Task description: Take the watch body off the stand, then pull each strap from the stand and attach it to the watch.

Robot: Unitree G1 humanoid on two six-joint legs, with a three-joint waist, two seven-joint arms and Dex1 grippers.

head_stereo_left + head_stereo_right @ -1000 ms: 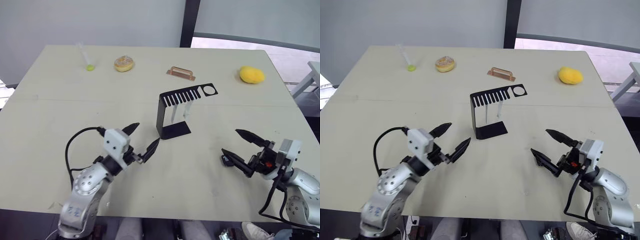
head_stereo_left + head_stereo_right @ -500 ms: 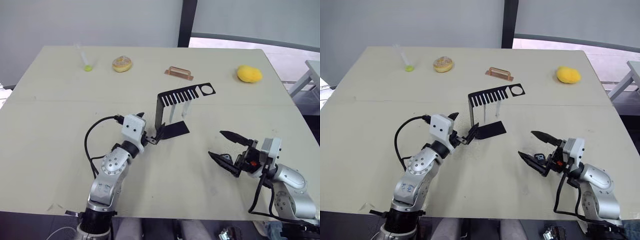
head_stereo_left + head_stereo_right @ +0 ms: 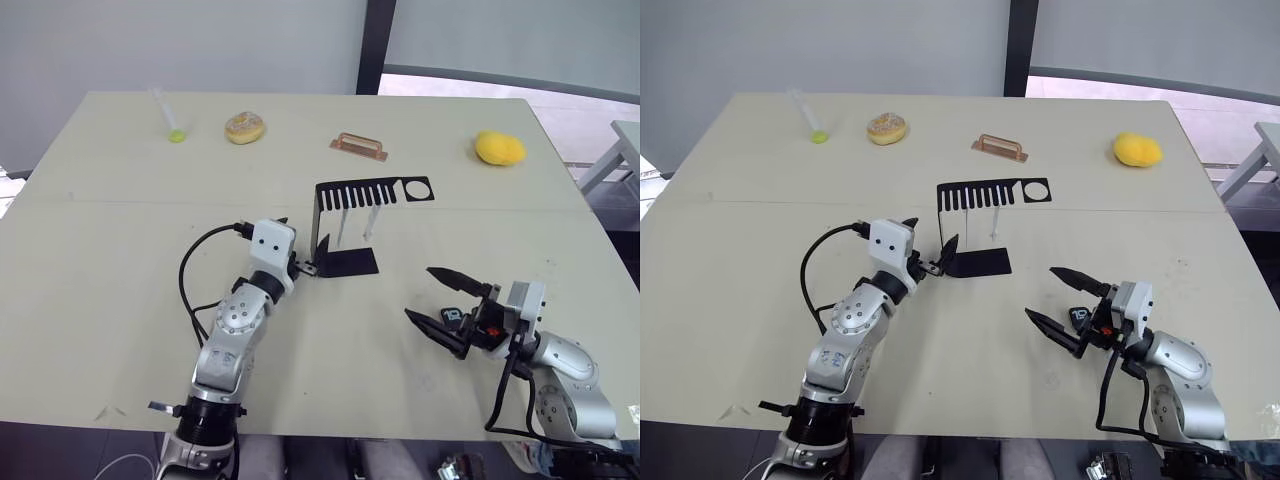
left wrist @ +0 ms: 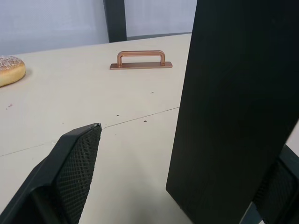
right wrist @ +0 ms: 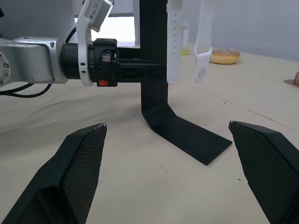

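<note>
The left claw [image 3: 303, 262] sits at the upright back plate of the stand [image 3: 345, 222], with one finger [image 4: 70, 175] on each side of that plate. The left wrist view shows the dark plate standing between the two fingers, but whether the pads press on it cannot be told.

Just beyond this claw, the two white straps [image 5: 187, 42] hang from the stand's comb-like slots, above its flat foot, which lies on the desk [image 3: 100, 260].

The right claw [image 3: 438, 298] is well apart from the stand, hovering low over the desk with its two black fingers spread wide and nothing between them. The watch body [image 3: 1079, 315] lies close beside this claw, near the base of its fingers, its white digits faintly showing; whether it touches the claw cannot be told.

Far beyond both claws, along the desk's far side, lie a clear tube with a green tip [image 3: 168, 115], a doughnut [image 3: 244, 127], a copper-coloured handle [image 3: 359, 147] and a yellow lump [image 3: 500, 148].
</note>
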